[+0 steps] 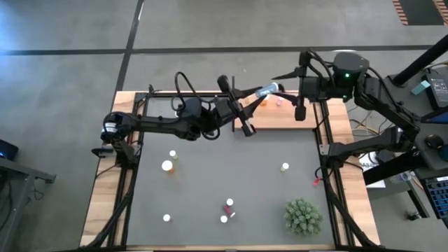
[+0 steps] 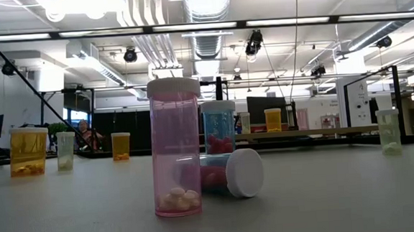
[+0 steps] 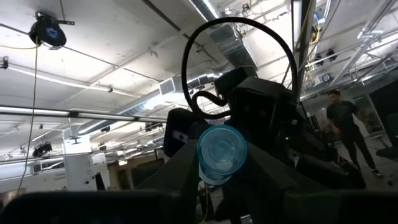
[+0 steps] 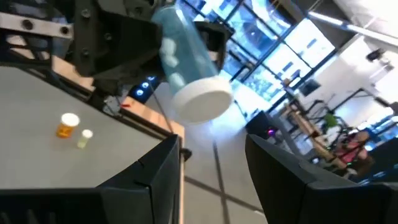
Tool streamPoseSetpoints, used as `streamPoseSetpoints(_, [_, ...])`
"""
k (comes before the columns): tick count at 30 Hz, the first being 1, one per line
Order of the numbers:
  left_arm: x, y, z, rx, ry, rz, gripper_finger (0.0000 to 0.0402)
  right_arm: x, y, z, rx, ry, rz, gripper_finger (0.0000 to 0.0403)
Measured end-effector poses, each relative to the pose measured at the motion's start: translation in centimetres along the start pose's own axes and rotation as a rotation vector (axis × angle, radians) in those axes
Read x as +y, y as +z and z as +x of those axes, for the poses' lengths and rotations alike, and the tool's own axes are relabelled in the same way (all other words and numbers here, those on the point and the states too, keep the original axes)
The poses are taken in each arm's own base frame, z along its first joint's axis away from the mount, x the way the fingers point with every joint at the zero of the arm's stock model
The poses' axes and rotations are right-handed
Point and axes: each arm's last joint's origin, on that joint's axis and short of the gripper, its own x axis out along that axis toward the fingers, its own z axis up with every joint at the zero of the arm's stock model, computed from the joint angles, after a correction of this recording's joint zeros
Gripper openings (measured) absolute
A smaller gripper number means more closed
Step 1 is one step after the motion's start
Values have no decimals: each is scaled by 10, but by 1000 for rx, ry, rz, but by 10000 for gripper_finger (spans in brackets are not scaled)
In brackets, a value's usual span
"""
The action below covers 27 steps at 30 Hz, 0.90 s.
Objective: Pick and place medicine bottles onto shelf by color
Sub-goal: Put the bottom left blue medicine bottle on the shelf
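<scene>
The right gripper (image 1: 288,87) is in plain view in the high view, but whether its fingers touch the blue bottle (image 1: 265,90) cannot be told; its own wrist view shows them standing apart, with the bottle's white cap (image 4: 202,99) between and beyond them. The left gripper (image 1: 253,96) has its fingers clamped on the blue bottle's base end, holding it tilted in the air above the shelf (image 1: 280,117) at the far edge of the worktop (image 1: 105,203).

The worktop is pale wood, covered by a dark grey mat (image 1: 231,175). Beyond it lies a workshop hall with ceiling ducts and strip lights, and a person (image 3: 346,127) stands in the background of the left wrist view.

Three small bottles, a pale green bottle, an orange one (image 1: 265,102) and a pink one (image 1: 278,101), stand on the shelf. Other bottles are scattered over the mat. In the low view an upright pink bottle (image 2: 175,148) holds pale pills at its bottom, and a capped bottle (image 2: 228,174) lies on its side just behind it. A spiky green plant (image 1: 303,216) sits near the mat's near right corner.
</scene>
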Motion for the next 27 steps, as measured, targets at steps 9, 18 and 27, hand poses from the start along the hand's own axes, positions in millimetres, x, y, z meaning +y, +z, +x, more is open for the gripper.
streamPoseSetpoints(9, [1,-1,0,1,3,-47,82,-2,10,-5,-144,61,-11,175])
streamPoseSetpoints(18, [3,1,1,-23,5,-55,82,-2,14,-8,-191,98,9,155])
streamPoseSetpoints(27, [2,4,1,-69,-64,-128,82,-2,12,-1,-175,113,77,153])
